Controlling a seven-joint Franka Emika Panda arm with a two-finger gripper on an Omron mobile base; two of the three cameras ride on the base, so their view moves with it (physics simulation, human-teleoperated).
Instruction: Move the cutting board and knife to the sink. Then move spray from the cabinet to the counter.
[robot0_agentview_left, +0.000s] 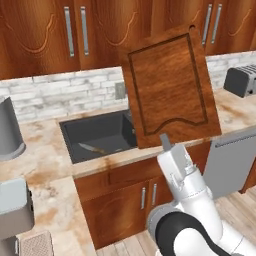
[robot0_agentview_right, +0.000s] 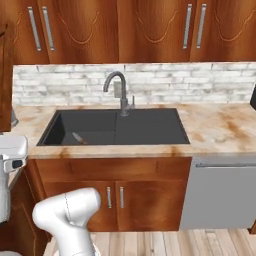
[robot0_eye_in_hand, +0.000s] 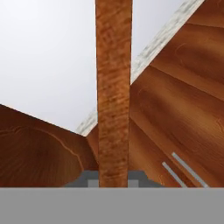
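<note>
While the board (robot0_agentview_left: 170, 87) hangs upright in the air, pinched at its lower edge by the claw (robot0_agentview_left: 166, 142), it is still off to the left of the sink (robot0_agentview_left: 97, 135) and hides the tap from the left base view. It is a dark brown wooden slab with a groove running just inside its rim and a wavy dip in that groove near the gripped edge. From the hand camera it shows edge-on, as a narrow brown strip (robot0_eye_in_hand: 113, 87) rising between the two fingertips, so the claw is closed on the board's thickness.

The knife (robot0_agentview_left: 90, 148) already lies on the sink floor, near the left end of the basin; in the right base view it shows as a small pale blade (robot0_agentview_right: 78, 137) on the dark grey bottom, well left of the tap (robot0_agentview_right: 119, 90). So one of the two things for the sink seems delivered, and the board is lifted but not yet down in the basin. I judge the first half of the task about midway, with lowering and release still to come.

No spray bottle can be made out, and the wall cabinet (robot0_agentview_right: 150, 30) doors look shut, so the second half appears untouched. Around the sink runs the beige, rust-blotched bench (robot0_agentview_right: 220, 125); a toaster (robot0_agentview_left: 241, 80) sits at its far right.
</note>
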